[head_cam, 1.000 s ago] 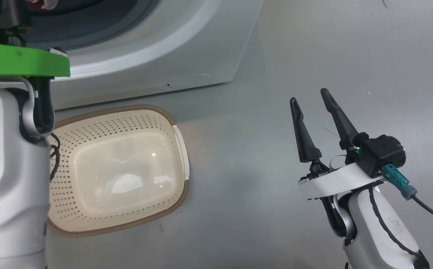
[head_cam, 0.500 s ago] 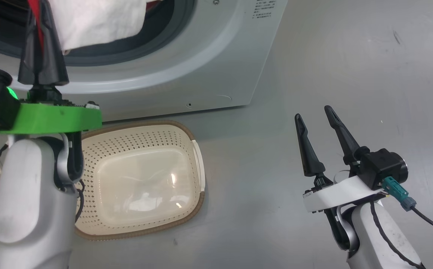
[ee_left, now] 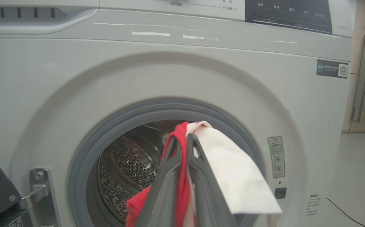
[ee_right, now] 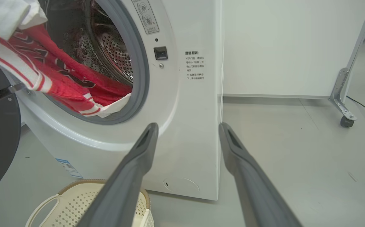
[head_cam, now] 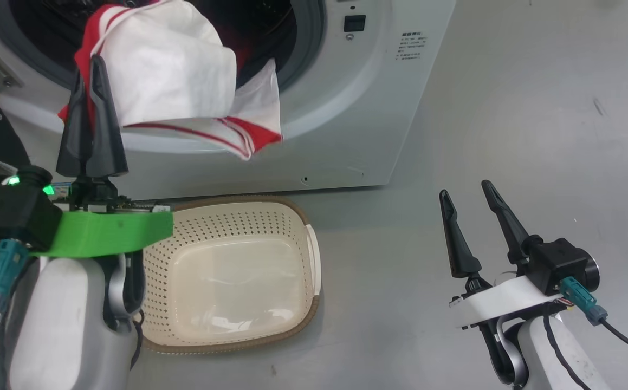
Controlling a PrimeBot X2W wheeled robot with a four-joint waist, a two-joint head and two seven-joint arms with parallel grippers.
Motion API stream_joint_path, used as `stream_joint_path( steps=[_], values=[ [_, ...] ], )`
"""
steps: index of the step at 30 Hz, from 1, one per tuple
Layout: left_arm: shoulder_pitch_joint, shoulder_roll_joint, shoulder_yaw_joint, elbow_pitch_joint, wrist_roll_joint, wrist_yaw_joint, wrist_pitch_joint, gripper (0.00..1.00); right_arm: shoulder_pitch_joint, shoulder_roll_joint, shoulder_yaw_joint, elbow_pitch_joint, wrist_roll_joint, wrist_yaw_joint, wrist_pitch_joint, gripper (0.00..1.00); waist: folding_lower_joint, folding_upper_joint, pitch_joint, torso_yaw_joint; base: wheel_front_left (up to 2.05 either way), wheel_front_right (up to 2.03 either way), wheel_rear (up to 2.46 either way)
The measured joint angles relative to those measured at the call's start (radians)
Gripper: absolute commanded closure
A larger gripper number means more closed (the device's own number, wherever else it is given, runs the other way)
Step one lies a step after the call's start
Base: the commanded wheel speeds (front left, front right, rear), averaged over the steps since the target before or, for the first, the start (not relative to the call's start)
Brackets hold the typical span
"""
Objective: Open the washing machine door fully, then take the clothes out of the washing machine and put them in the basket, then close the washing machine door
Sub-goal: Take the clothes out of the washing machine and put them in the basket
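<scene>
Where left end effector pinches, clothes show red.

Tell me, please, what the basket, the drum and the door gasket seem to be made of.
The basket looks like glossy cream plastic: moulded perforations, and reflections on its floor. The drum is likely stainless steel: shiny, with punched holes. The gasket seems to be rubber: a matt grey, smooth ring.

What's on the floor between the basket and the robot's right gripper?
Nothing. In the head view, the grey floor between the basket and the right gripper is bare.
</scene>
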Motion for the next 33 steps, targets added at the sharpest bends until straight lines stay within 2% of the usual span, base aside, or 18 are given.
stream_joint_path(
  steps=[8, 14, 23, 33],
  values=[
    [0.11, -0.011, -0.054, -0.027, -0.004, 0.009, -0.004, 1.0, 0.021, 0.0, 0.0, -0.001, -0.007, 0.006, 0.0, 0.0, 0.0, 0.0, -0.029, 0.049, 0.0, 0.0, 0.0],
    [0.184, -0.011, -0.087, -0.001, -0.009, 0.018, 0.002, 1.0, 0.022, 0.0, 0.005, -0.003, -0.015, 0.013, 0.0, 0.0, 0.0, 0.0, -0.032, 0.059, 0.0, 0.0, 0.0],
    [0.26, -0.011, -0.145, 0.11, -0.031, 0.017, 0.057, 1.0, 0.021, 0.0, 0.029, -0.013, -0.017, 0.022, 0.0, 0.0, 0.0, 0.0, -0.003, 0.049, 0.0, 0.0, 0.0],
    [0.268, -0.012, -0.17, 0.298, -0.074, 0.006, 0.106, 1.0, 0.016, 0.0, 0.04, -0.027, -0.018, 0.03, 0.0, 0.0, 0.0, 0.0, 0.058, 0.018, 0.0, 0.0, 0.0]
  ],
)
